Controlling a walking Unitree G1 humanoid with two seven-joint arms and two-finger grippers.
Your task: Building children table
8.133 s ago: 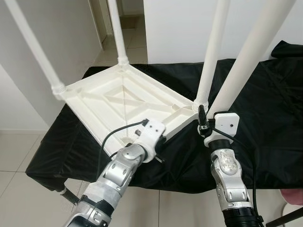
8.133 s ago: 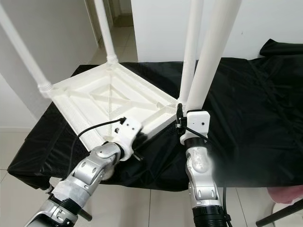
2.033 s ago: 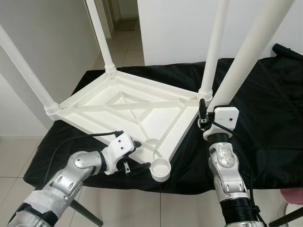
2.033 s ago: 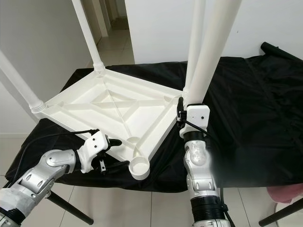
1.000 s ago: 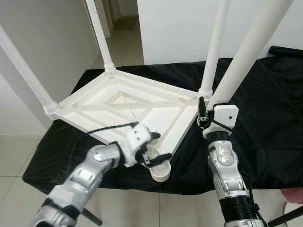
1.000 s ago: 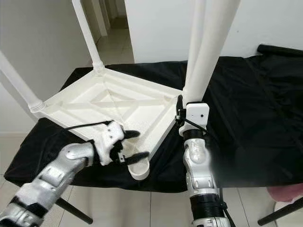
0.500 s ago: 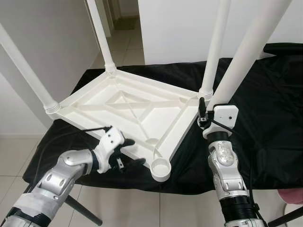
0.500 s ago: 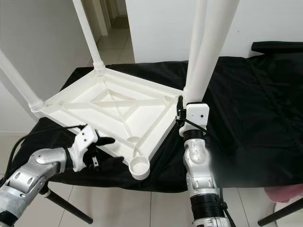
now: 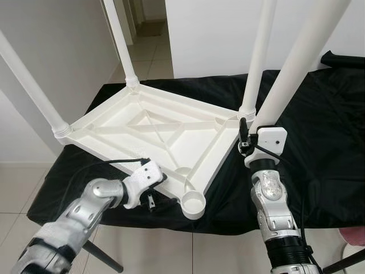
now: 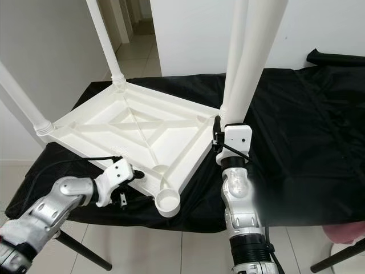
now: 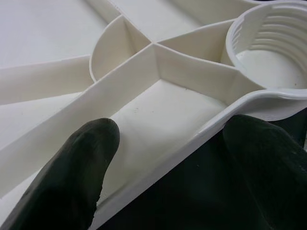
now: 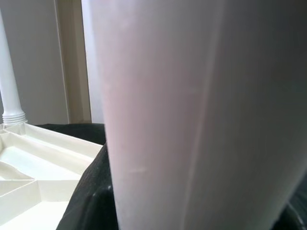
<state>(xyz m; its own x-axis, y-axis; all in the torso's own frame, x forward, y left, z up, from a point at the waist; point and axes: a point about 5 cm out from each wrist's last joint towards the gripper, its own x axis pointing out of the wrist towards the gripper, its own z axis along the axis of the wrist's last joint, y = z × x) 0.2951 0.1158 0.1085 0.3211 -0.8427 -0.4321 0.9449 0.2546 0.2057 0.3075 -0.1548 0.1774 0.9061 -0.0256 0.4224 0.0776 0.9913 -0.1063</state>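
A white plastic children's table top (image 9: 148, 123) lies upside down on a black-draped table. Three white legs stand screwed into its corners, at the far left (image 9: 120, 40), near left (image 9: 31, 85) and right (image 9: 258, 57). The near corner has an empty threaded socket (image 9: 193, 202). My left gripper (image 9: 157, 188) is open and straddles the near rim (image 11: 192, 139) beside the socket (image 11: 268, 52), one finger (image 11: 72, 172) inside, the other outside. My right gripper (image 9: 244, 137) is shut on a loose white leg (image 9: 296, 63), held upright at the right corner.
The black cloth (image 9: 319, 142) hangs over the work table's front edge, close to my arms. A dark stand leg (image 9: 102, 260) slants below the table on the left. Beyond lie tiled floor, white walls and a doorway (image 9: 145, 14). A pink object (image 9: 351, 237) shows at the lower right.
My left gripper, slightly further left along the rim half a second ago, has moved back right towards the empty socket. The right arm and its leg have not moved.
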